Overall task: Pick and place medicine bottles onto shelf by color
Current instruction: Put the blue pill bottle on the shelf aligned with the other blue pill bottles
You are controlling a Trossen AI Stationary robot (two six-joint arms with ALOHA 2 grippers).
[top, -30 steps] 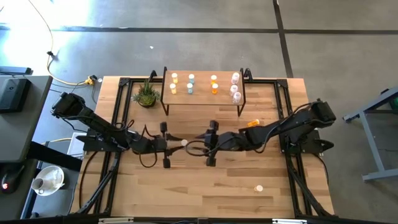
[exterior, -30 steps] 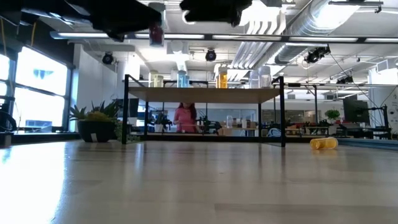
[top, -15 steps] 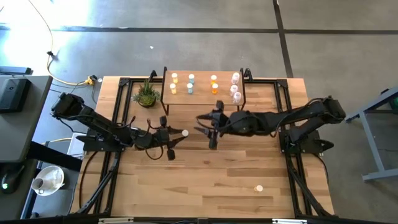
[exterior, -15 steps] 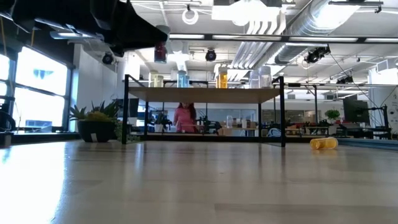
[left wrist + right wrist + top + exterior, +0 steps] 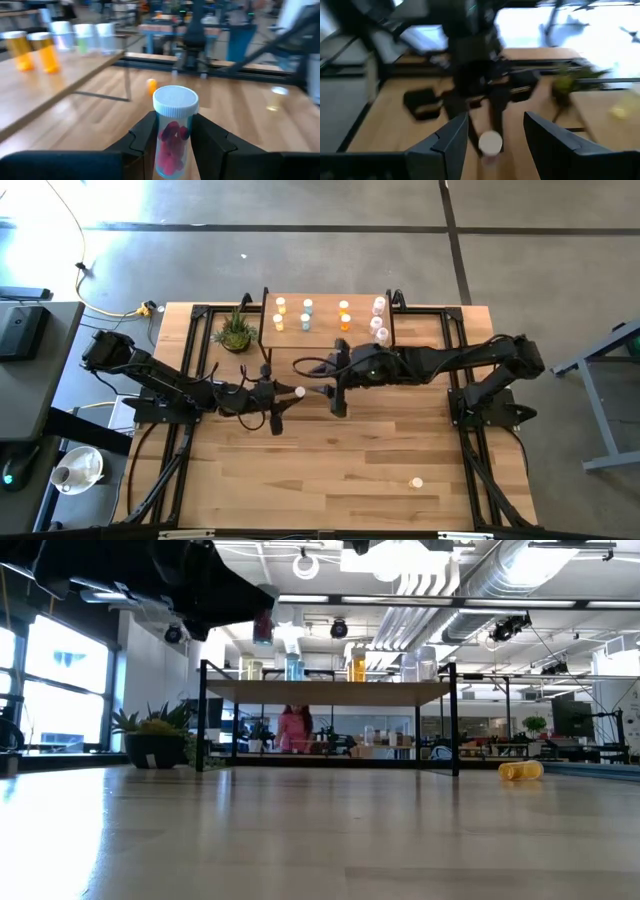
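My left gripper is shut on a clear medicine bottle with a white cap and pinkish-red pills, held in the air over the table's middle, near of the shelf. It also shows in the low view. My right gripper is open just right of it, facing it; the bottle's cap shows beyond its fingers, apart from them. Yellow, pale blue, orange and pinkish bottles stand on the shelf. My left gripper pinches the bottle's body below the cap between its two fingers. The fingers come from the table's left, about level. The bottle stands upright in the hold, cap up, lifted clear of the table.
A yellow bottle lies on its side on the table at the right. Another small bottle is near the front right. A potted green plant stands left of the shelf. Black frame rails run along the table's edges.
My left gripper has carried the bottle toward the table's far edge, keeping it upright. My right gripper has swung toward the far edge, and now faces the bottle from the right.
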